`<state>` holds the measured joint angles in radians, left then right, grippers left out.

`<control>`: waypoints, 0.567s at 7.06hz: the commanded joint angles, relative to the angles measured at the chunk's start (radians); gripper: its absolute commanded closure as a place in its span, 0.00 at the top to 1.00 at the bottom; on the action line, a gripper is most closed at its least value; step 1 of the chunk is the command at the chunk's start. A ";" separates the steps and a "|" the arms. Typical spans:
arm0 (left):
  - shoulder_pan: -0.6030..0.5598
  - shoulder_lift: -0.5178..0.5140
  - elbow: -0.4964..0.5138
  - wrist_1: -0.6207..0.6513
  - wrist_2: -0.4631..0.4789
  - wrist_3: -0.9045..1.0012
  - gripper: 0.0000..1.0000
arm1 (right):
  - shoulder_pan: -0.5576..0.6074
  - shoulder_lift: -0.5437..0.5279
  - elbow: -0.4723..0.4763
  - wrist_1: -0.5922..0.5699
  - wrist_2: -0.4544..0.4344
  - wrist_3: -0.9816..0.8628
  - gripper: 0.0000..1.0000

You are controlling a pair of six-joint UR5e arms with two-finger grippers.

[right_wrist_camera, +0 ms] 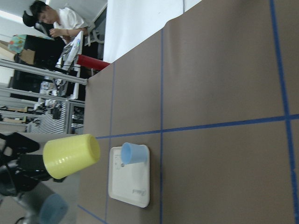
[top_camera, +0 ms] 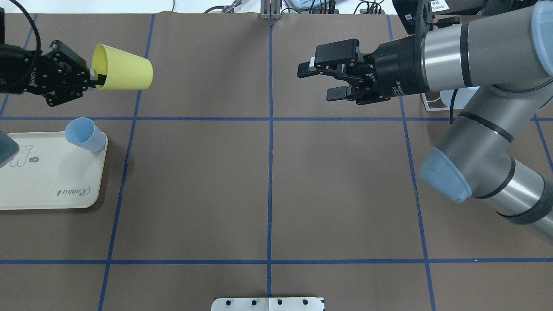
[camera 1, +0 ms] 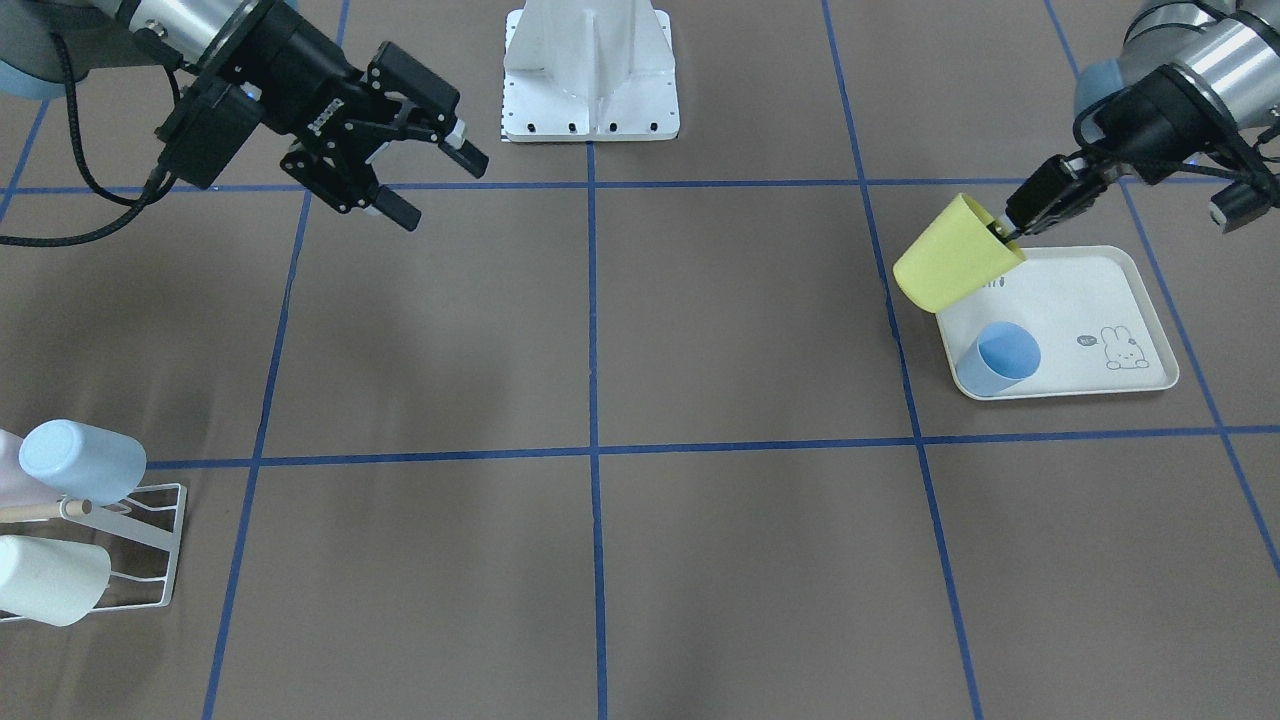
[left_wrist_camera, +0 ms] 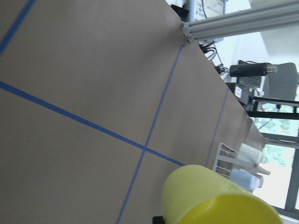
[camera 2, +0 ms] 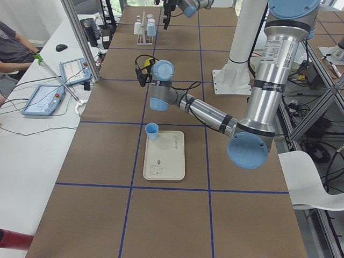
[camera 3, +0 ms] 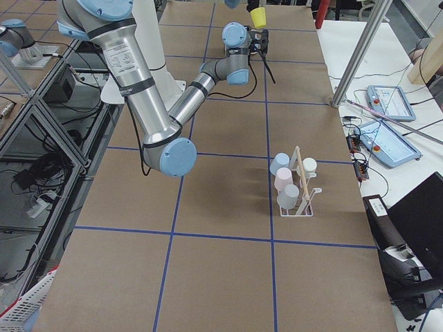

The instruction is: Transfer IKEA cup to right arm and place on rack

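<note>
- One yellow cup (top_camera: pixel 123 68) hangs in the air on its side. The left jaws pinch its rim, one finger inside the mouth, and its base points toward the middle of the desk (top_camera: pixel 268 181).
- On my overhead feed it sits just beyond the cream rabbit-print tray (top_camera: pixel 52 181), touching nothing but the jaws.
- A blue cup (camera 1: pixel 1000 358) stands mouth-up at one corner of that tray.
- The white wire rack (camera 1: pixel 150 560) is at the opposite end of the desk, well apart from the yellow cup. I count a pale blue cup (camera 1: pixel 85 460) and a whitish cup (camera 1: pixel 50 580) lying upturned on its prongs beside the wooden dowel (camera 3: pixel 297 173), and the right-side camera shows more cups there.
- The right jaws are spread wide and grip nothing, hovering above the desk and facing the yellow cup.
- The desk is covered in brown paper marked into squares with blue tape.
- A person sits at the white bench (camera 2: pixel 32 140) alongside, where two pendants (camera 2: pixel 45 97) lie.
</note>
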<state>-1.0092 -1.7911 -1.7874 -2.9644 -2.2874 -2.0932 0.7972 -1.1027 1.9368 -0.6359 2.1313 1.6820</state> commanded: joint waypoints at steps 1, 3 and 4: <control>0.159 -0.036 -0.001 -0.270 0.184 -0.209 0.00 | -0.059 0.004 -0.001 0.209 -0.063 0.117 0.98; 0.239 -0.115 0.008 -0.376 0.279 -0.435 0.00 | -0.102 0.023 -0.006 0.291 -0.100 0.143 0.98; 0.312 -0.120 0.014 -0.459 0.369 -0.488 0.00 | -0.114 0.056 -0.006 0.291 -0.103 0.143 0.98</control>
<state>-0.7701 -1.8916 -1.7803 -3.3337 -2.0088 -2.4946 0.7015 -1.0764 1.9322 -0.3603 2.0374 1.8187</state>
